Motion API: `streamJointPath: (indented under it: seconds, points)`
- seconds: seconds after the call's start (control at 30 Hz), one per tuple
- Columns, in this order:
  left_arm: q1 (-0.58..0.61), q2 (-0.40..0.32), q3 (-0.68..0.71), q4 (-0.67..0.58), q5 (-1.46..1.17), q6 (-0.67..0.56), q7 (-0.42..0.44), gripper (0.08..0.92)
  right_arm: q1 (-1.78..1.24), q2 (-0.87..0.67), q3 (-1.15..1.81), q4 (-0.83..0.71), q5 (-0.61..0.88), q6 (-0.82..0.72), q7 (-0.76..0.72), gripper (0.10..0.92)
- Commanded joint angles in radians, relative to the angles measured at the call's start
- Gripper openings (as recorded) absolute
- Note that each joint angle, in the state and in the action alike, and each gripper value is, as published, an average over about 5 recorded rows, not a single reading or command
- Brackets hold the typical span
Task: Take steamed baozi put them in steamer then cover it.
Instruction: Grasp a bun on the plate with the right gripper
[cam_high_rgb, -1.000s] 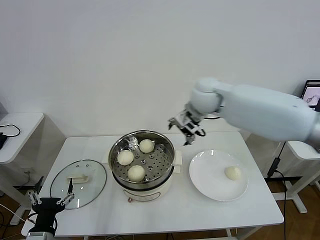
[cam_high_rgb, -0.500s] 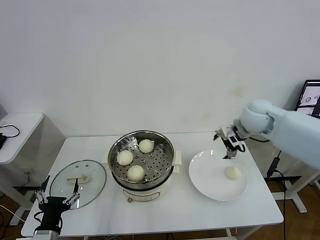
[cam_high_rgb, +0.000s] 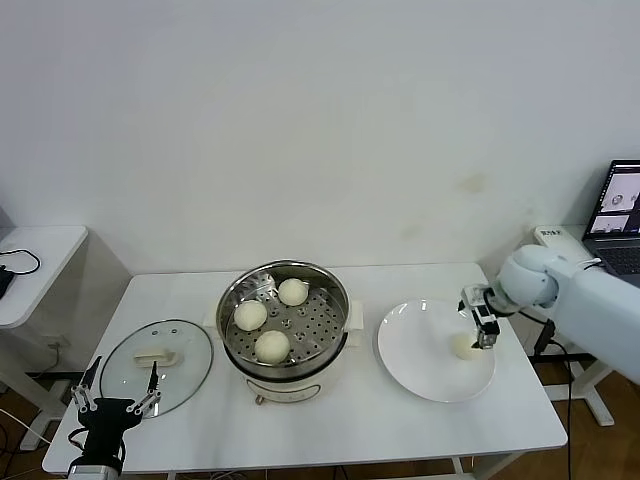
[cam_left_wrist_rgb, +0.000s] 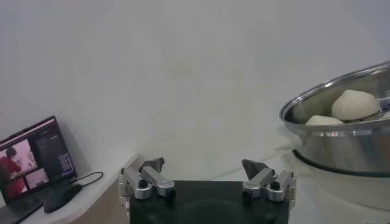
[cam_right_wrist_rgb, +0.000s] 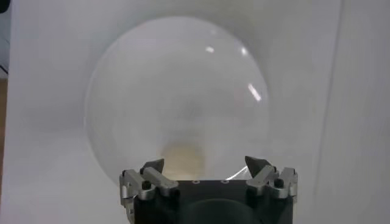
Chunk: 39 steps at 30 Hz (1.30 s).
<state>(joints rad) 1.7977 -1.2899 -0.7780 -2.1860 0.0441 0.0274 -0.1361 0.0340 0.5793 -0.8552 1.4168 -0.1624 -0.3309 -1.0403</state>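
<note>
The right gripper (cam_high_rgb: 482, 328), fingers apart, was held just above the last baozi (cam_high_rgb: 462, 347) at the plate's (cam_high_rgb: 420, 365) three o'clock; the left gripper (cam_high_rgb: 112, 404), fingers apart, was parked at the desk's (cam_high_rgb: 330, 415) seven o'clock.

light: bright, even | shadows: soft | glare: streaks on plate (cam_right_wrist_rgb: 177, 97) | right wrist view hazy

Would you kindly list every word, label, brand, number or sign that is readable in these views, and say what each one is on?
None can be read.
Laptop screen at the right edge of the head view: pictures and lines of text, too small to read.
Laptop screen in the left wrist view: an image and a dark text panel, blurred.
Steamer, cover, plate: no markings visible.
</note>
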Motion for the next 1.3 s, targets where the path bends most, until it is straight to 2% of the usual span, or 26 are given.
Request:
streamJointPath:
  seconds: [0.03,0.67,1.0,1.3]
  points:
    - [0.0,-0.001,0.002,-0.001,0.002,0.002,0.001,0.823,-0.146,0.04,0.108,-0.104,-0.053,-0.008,0.013,0.823]
    - [-0.002,0.0,-0.01,0.008,-0.002,0.001,0.002,0.823,-0.178,0.168,0.177,-0.242,-0.096,0.001,0.046,0.815]
    - [0.004,-0.004,-0.011,0.007,-0.004,0.0,0.002,0.823,-0.174,0.149,0.168,-0.23,-0.099,-0.006,0.025,0.657]
    - [0.004,-0.004,-0.011,0.003,-0.004,0.0,0.001,0.823,-0.149,0.12,0.156,-0.2,-0.087,-0.01,-0.002,0.579]
